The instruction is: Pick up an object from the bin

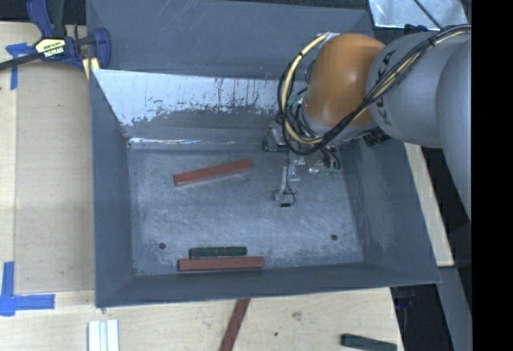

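Grey bin (112, 205) floor: jaws hang narrow and empty just right of the red-brown bar (213, 174); well below it, a dark green stick (217, 252) touches a brown stick (220, 264).

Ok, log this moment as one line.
claw: above bare bin floor, centre-right | nearest: upper red-brown bar, left of claw, apart | front: dark green bar, lower red-brown bar

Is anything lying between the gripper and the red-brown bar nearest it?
Nothing visible: only bare bin floor separates the gripper from the tilted red-brown bar. The dark green bar and second red-brown bar lie by the lower wall, aside.
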Controlling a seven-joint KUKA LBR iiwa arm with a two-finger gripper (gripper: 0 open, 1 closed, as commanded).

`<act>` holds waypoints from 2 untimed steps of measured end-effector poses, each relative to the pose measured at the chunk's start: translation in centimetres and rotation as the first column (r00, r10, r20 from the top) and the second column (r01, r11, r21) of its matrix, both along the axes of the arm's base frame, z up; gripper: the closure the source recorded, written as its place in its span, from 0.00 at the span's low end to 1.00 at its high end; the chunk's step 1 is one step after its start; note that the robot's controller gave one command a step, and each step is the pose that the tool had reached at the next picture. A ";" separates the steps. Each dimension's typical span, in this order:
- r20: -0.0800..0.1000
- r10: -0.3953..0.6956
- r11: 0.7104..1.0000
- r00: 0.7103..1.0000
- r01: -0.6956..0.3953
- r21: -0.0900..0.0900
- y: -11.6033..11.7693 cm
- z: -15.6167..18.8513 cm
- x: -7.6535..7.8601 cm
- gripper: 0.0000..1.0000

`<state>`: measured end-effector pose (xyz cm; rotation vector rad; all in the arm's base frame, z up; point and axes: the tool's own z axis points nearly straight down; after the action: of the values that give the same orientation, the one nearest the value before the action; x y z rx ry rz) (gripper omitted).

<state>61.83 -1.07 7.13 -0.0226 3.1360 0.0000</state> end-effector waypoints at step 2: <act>0.000 -0.035 0.999 0.999 0.035 0.001 8.2 0.6 0.9 1.00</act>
<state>62.71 7.15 7.72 0.0331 3.1359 0.0011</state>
